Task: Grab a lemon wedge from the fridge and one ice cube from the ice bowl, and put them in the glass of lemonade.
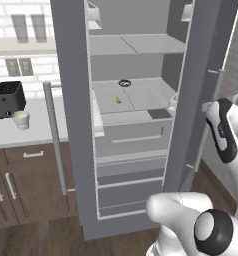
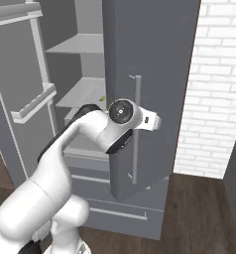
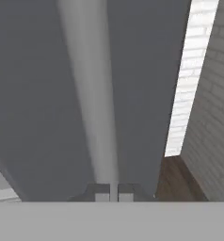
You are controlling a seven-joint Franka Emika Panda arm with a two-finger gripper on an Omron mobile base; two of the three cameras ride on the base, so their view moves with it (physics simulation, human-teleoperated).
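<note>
Gripper (image 3: 113, 194) pinches the handle (image 3: 92, 94) of the fridge (image 1: 71, 100) door, jaws clamped. Wedge (image 1: 118, 100) sits on the middle shelf. Swing wide along the hinge arc, keep the grip square.

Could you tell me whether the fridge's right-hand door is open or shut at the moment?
Open: the fridge door stands swung out, exposing shelves and the lemon wedge.

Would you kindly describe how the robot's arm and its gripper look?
The arm has smooth, rounded, glossy white shells with dark grey to black joint bands and a round silver-grey cap at one joint. The gripper has two small, dark grey, blocky fingertips. No cables show, but small markings do.
</note>
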